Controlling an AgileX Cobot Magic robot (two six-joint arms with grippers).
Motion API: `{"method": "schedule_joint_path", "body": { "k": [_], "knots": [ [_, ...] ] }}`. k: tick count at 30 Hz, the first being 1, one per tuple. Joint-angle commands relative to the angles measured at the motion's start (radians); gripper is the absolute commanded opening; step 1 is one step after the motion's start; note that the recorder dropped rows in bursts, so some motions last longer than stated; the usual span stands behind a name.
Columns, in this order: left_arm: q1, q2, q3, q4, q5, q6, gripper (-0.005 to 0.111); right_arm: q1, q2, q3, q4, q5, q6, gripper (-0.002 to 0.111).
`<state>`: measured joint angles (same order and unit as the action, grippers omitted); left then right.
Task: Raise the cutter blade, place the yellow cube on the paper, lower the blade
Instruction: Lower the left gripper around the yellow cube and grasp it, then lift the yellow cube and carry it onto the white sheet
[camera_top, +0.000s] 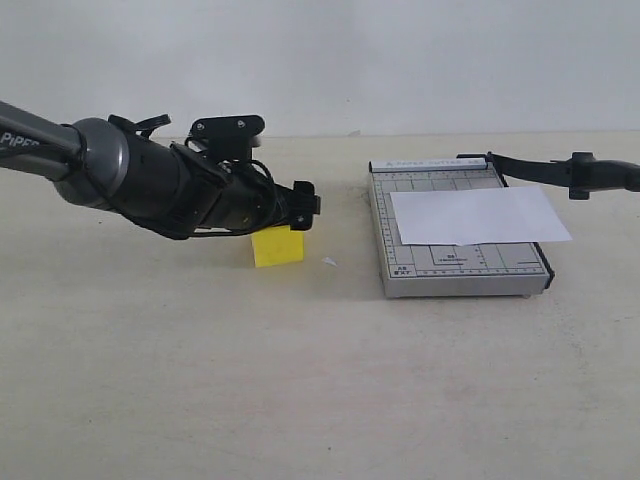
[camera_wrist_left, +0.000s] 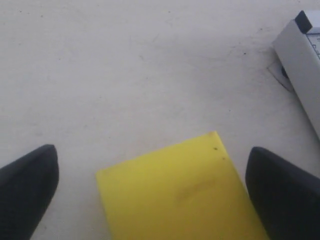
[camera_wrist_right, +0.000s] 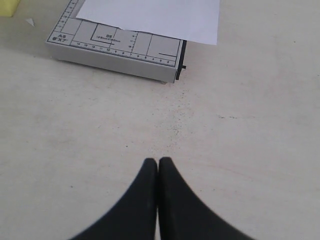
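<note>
Nearest your exterior camera is the bare table (camera_top: 300, 390). Over it your left arm (camera_top: 150, 180) reaches in low from the left, and the left gripper (camera_top: 303, 205) sits right at the top of the yellow cube (camera_top: 277, 246). In the left wrist view that gripper (camera_wrist_left: 151, 151) is spread wide, with its 2 dark fingers (camera_wrist_left: 27, 185) standing 1 on each side of the cube (camera_wrist_left: 175, 195). A broad strip of table shows beside 1 finger; the other is close against the cube, and you cannot tell whether it touches. Your cube rests flat on the table, left of the grey cutter board (camera_top: 440, 262) and apart from it, not on the paper (camera_top: 480, 215). That white sheet lies on the board and overhangs its right edge. The cutter blade (camera_top: 530, 168) is off the board's cutting edge, reaching rightward from its hinge at the far right corner, and its thick handle end is at the frame's border. Your right gripper (camera_wrist_right: 158, 161) is clenched, fingertips pressed together on nothing, over bare table in front of the board (camera_wrist_right: 115, 47). 1 tiny white scrap (camera_top: 328, 262) lies between cube and board.
</note>
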<state>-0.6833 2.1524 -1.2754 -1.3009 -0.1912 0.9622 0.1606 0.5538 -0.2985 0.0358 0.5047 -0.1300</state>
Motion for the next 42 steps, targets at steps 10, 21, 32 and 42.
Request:
{"method": "schedule_joint_path", "body": {
  "k": [10,21,32,42],
  "knots": [
    [0.003,-0.002,-0.004,-0.002,0.081,0.082,0.059,-0.001,0.004,-0.003,0.01,-0.009,-0.003,0.0],
    [0.004,-0.078,-0.004,0.0,0.235,0.343,0.004,-0.001,0.004,-0.003,0.01,-0.016,-0.003,0.0],
    [0.004,-0.177,-0.036,0.039,0.418,0.347,0.004,-0.001,0.004,-0.003,0.01,-0.016,-0.003,0.0],
    [-0.024,0.023,-0.467,0.075,0.66,0.309,0.004,-0.001,0.004,-0.003,0.01,-0.017,-0.003,0.0]
  ]
}}
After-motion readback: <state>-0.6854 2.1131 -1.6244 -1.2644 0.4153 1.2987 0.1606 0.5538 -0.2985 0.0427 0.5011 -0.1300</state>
